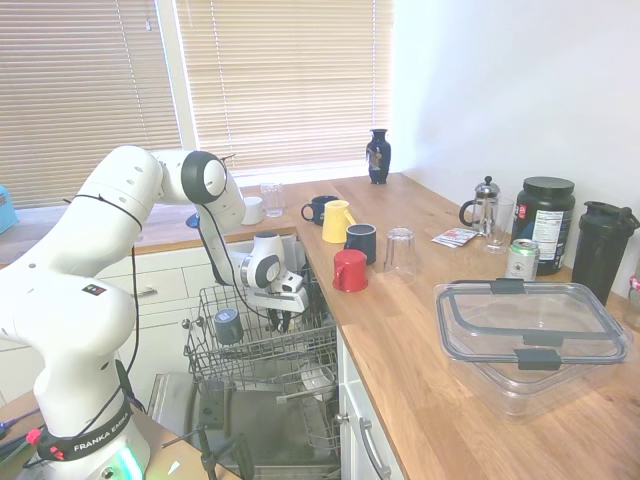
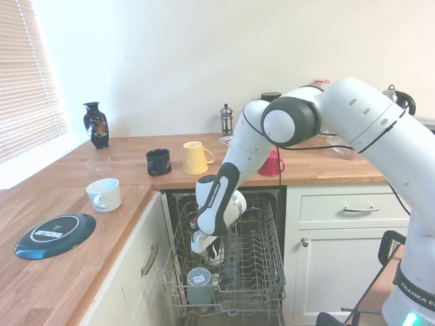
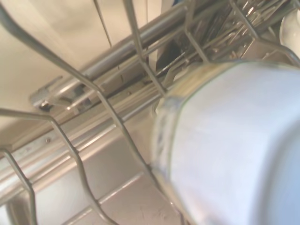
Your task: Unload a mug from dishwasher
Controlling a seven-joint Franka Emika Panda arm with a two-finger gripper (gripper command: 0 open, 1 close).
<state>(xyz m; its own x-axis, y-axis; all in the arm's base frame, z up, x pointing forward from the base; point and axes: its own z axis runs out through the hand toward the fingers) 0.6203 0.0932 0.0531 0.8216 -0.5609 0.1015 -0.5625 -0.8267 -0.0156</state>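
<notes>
The dishwasher stands open below the wooden counter, its grey wire rack [image 1: 255, 355] [image 2: 262, 268] pulled out over the dropped door [image 1: 175, 400]. My gripper [image 1: 284, 320] [image 2: 204, 246] reaches down into the back part of the rack. A small pale mug [image 2: 215, 256] sits right at its fingertips, low among the wires, and the fingers look closed on its wall. In the wrist view this mug [image 3: 234, 150] fills the right side, blurred, with rack wires [image 3: 117, 126] beside it. The first exterior view hides the mug behind the gripper.
A dark blue-grey mug [image 1: 228, 326] [image 2: 199, 284] stands upside down at the rack's front. On the counter are a red mug [image 1: 349, 270], a yellow mug [image 1: 337, 221], dark blue mugs [image 1: 361, 242], a glass [image 1: 400, 253] and a lidded plastic box [image 1: 530, 330].
</notes>
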